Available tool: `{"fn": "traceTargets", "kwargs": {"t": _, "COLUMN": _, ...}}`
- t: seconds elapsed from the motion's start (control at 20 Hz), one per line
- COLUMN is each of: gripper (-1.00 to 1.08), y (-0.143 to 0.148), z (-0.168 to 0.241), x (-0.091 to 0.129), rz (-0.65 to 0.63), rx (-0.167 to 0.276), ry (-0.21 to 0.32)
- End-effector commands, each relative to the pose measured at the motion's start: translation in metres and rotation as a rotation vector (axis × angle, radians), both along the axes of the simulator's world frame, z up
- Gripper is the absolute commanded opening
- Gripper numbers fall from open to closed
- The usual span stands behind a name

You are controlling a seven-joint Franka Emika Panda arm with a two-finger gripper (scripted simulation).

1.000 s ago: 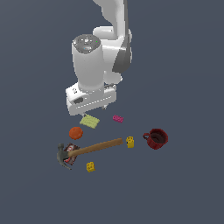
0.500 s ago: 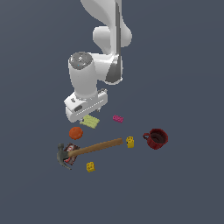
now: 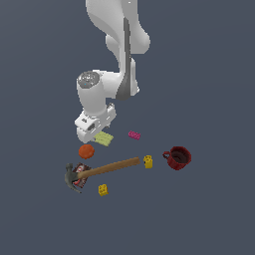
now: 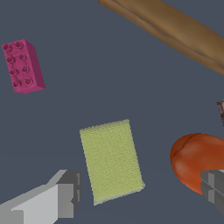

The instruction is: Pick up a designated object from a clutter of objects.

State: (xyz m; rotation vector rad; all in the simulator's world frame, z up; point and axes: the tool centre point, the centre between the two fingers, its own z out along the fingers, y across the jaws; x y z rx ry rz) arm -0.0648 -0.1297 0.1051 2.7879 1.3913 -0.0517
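The designated object, a flat pale yellow-green oblong sponge (image 3: pixel 103 139) (image 4: pixel 111 159), lies on the dark floor among the clutter of objects. My gripper (image 4: pixel 139 191) hangs just above it, open, with nothing held. One grey finger (image 4: pixel 61 194) stands beside the sponge's edge. The other finger (image 4: pixel 214 186) is over the orange ball (image 4: pixel 192 159). In the exterior view the white hand (image 3: pixel 94 122) hides the sponge's far corner, and the fingertips are hard to make out.
The orange ball (image 3: pixel 86 151) lies close to the sponge. A pink brick (image 3: pixel 134 135) (image 4: pixel 22 65) sits on the other side. Nearby are a wooden-handled hammer (image 3: pixel 112 168) (image 4: pixel 175 30), a small dark box (image 3: pixel 82 175), two yellow bricks (image 3: pixel 148 161) (image 3: pixel 103 189) and a dark red mug (image 3: pixel 178 158).
The arm has bent and swung toward the exterior view's left, and the hand has come lower over the green sponge. No object on the floor has moved.
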Motion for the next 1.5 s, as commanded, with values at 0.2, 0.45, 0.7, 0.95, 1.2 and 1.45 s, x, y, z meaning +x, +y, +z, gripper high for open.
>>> {"fn": "traceTargets", "kwargs": {"t": 0.2, "gripper": 1.00, "y": -0.007, "z": -0.025, "x": -0.017, "rz": 0.132, "rx": 0.020, "ry": -0.005}}
{"fn": "traceTargets", "kwargs": {"t": 0.45, "gripper": 1.00, "y": -0.010, "z": -0.037, "x": -0.026, "rz": 0.198, "rx": 0.031, "ry": -0.009}}
{"fn": "traceTargets", "kwargs": {"t": 0.7, "gripper": 1.00, "y": -0.011, "z": -0.044, "x": -0.032, "rz": 0.236, "rx": 0.038, "ry": -0.013}}
{"fn": "traceTargets", "kwargs": {"t": 0.95, "gripper": 1.00, "y": -0.011, "z": -0.045, "x": -0.033, "rz": 0.241, "rx": 0.039, "ry": -0.013}}
{"fn": "traceTargets", "kwargs": {"t": 1.2, "gripper": 1.00, "y": -0.011, "z": -0.051, "x": -0.033, "rz": 0.242, "rx": 0.039, "ry": -0.013}}
{"fn": "traceTargets", "kwargs": {"t": 1.45, "gripper": 1.00, "y": -0.011, "z": -0.069, "x": -0.033, "rz": 0.244, "rx": 0.039, "ry": -0.013}}
